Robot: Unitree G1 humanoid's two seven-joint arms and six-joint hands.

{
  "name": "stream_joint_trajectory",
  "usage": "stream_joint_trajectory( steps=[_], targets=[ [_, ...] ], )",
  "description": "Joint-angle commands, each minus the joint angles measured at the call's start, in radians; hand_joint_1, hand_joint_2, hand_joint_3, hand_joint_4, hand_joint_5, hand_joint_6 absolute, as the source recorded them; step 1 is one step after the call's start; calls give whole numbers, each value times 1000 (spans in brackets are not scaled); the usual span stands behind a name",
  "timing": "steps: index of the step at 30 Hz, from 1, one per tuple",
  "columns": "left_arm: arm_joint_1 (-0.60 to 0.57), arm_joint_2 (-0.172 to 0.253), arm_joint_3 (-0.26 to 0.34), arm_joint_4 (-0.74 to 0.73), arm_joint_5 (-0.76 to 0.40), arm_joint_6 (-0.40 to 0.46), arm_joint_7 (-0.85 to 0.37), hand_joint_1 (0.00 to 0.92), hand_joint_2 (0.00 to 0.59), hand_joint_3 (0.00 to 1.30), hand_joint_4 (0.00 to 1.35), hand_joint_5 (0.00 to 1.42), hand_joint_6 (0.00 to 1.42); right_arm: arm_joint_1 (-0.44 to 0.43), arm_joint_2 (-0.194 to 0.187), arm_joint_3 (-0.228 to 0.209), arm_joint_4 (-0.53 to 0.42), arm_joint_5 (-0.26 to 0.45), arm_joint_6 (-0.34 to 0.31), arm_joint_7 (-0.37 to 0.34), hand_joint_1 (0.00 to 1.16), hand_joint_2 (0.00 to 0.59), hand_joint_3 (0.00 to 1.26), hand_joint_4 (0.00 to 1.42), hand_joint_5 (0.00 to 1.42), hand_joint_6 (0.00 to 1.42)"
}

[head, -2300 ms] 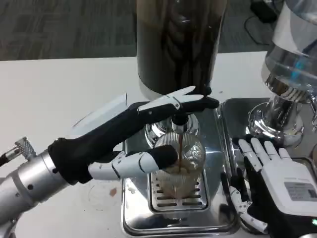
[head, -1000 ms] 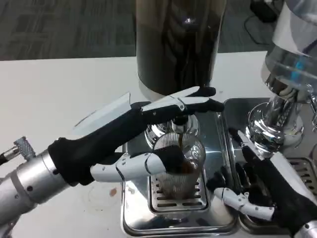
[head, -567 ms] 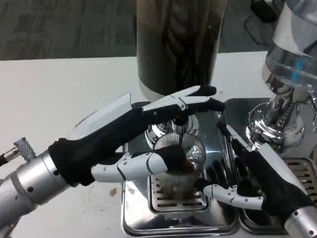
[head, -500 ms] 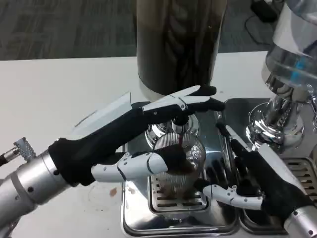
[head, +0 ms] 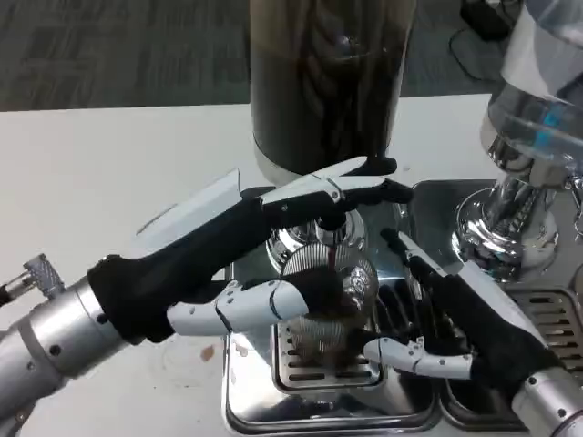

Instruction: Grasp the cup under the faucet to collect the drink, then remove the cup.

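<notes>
Ribbed glass cup (head: 330, 300), label possibly unreadable

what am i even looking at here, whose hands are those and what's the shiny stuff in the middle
This is a humanoid robot's own view, from a camera on its head or chest looking down at a white table. The silver forearms end in its two hands, white and black.

The tall dark cylinder is a drink dispenser. Below its faucet stands a ribbed clear cup with dark drink in it, on a shiny metal drip tray. At the right edge is a second, clear dispenser on its own chrome base.

The left hand is at the faucet above the cup, its thumb lower down and its other fingers stretched over the faucet area. The right hand is beside the cup with fingers spread, holding nothing; whether it touches the cup is hard to tell.
</notes>
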Motion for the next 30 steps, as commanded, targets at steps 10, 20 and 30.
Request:
stream_joint_trajectory(
  steps=[10,20,30],
  targets=[
    [53,3,35,-31,42,4,49,0,235,205,5,192,75,-13,3,7,33,29,-54,3,676,148,0,0,0,0],
    [156,-56,204,5,100,-27,228,0,235,149,0,104,0,-13,-2,19,25,28,-72,4,690,145,0,0,0,0],
    [334,-167,332,42,284,-66,459,0,249,129,0,88,0,-13,23,32,35,40,-72,-4,717,142,0,0,0,0]
  ],
)
